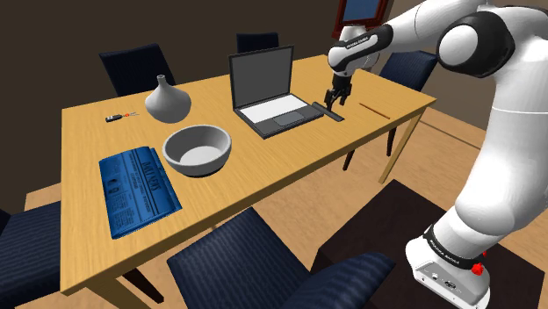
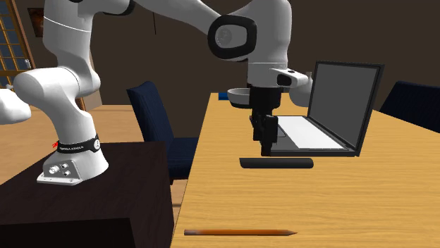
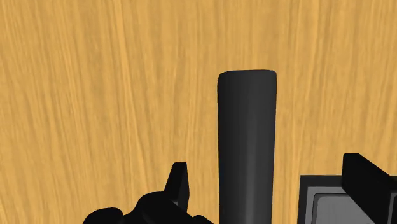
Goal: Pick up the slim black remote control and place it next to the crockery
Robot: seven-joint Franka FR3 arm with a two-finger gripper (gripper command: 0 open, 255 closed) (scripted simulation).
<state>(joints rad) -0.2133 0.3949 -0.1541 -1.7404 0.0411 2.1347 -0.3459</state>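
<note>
The slim black remote (image 1: 327, 111) lies flat on the wooden table (image 1: 290, 158), just beside the open laptop's front corner. My gripper (image 1: 335, 102) hangs straight over it, a little above the tabletop. In the second exterior view the gripper (image 2: 266, 149) ends just above the remote (image 2: 276, 163). In the wrist view the remote (image 3: 247, 146) runs between my open gripper (image 3: 268, 167), and neither finger touches it. The crockery, a grey bowl (image 1: 198, 149) and a grey vase (image 1: 167, 101), stands toward the shoulder view's left.
An open laptop (image 1: 268, 92) sits between the remote and the bowl. A blue newspaper (image 1: 136, 189) lies near the front-left edge, a small screwdriver (image 1: 118, 117) at the far left. A pencil (image 2: 240, 232) lies near the table edge. Dark blue chairs (image 1: 255, 263) ring the table.
</note>
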